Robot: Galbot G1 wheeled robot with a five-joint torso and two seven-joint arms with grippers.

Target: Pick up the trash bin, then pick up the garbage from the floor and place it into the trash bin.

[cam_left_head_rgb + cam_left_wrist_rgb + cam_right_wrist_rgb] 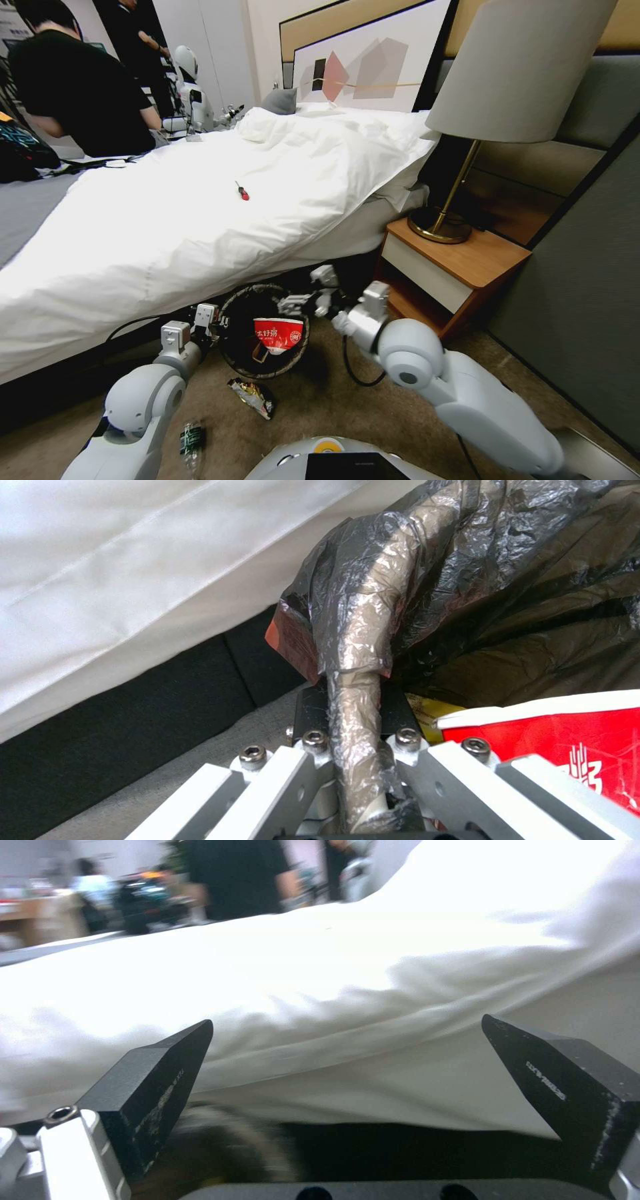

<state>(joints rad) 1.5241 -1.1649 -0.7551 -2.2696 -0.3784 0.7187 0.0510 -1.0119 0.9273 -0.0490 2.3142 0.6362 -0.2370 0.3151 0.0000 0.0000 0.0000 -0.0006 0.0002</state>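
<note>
Head view: high on the robot, facing forward and down over both arms toward the bed [200, 220], the floor [313, 407] below its edge, and the nightstand [460, 267] to the right. Left wrist view: very near, looking along the left gripper [357, 715] at the trash bin [373, 625] rim; bed edge behind. Right wrist view: low, between the spread fingers [160, 1080] of the right gripper [363, 1075], facing the bed's side. All three share the duvet's hanging edge; head and left wrist views share the bin.

The trash bin [235, 347] stands just in front of the bed's side; the nightstand [453, 273] is off to its right.
</note>
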